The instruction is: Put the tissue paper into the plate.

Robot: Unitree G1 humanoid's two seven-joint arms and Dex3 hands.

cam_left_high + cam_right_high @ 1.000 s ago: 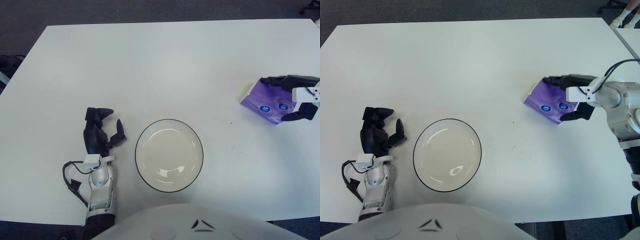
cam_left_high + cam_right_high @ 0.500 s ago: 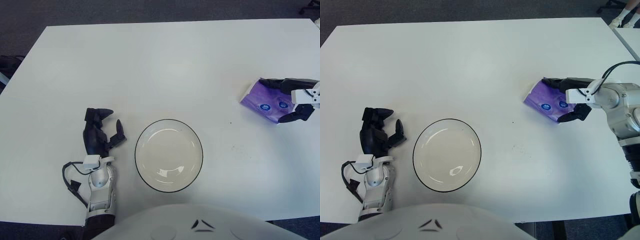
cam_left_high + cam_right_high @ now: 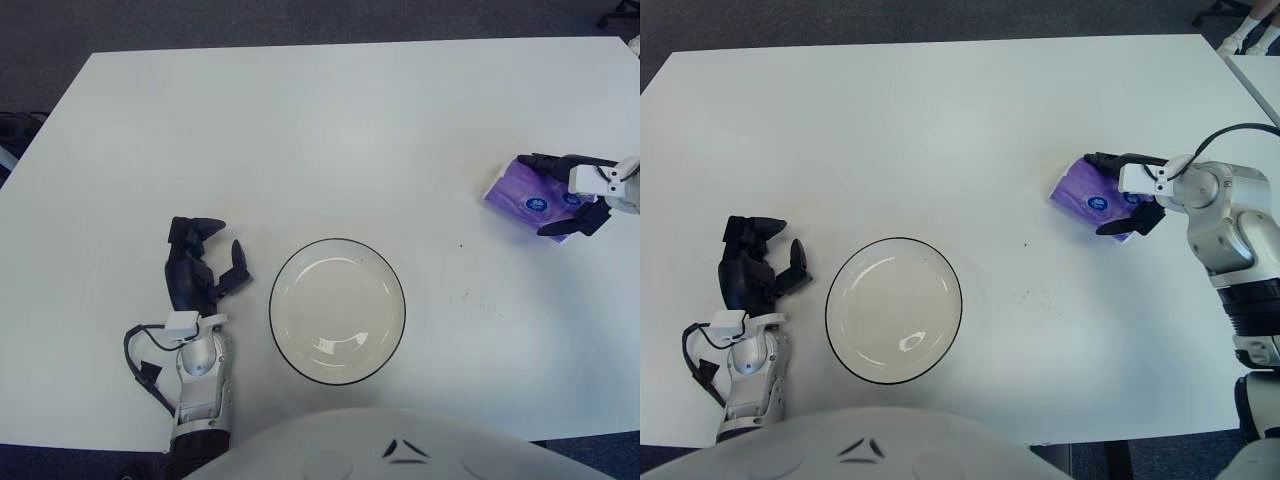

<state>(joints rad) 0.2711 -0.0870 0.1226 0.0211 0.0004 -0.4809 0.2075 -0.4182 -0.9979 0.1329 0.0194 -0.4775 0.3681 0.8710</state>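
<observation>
Right eye view shows our right hand (image 3: 1122, 193) clasping the flat purple plastic tissue packet (image 3: 1092, 196) at the white table's (image 3: 940, 120) right side, well right of the black-rimmed white plate (image 3: 894, 309), while our left hand (image 3: 750, 270) rests idle, fingers loose.

Bare white table (image 3: 940, 130) lies open between the purple tissue pack (image 3: 1092, 196) at the right and the plate (image 3: 894, 309) near the front edge; nothing stands on that stretch. The right hand (image 3: 1127, 194) has its fingers around the pack. The only thing near the plate is the left hand (image 3: 752, 268), resting just beside its left rim.
</observation>
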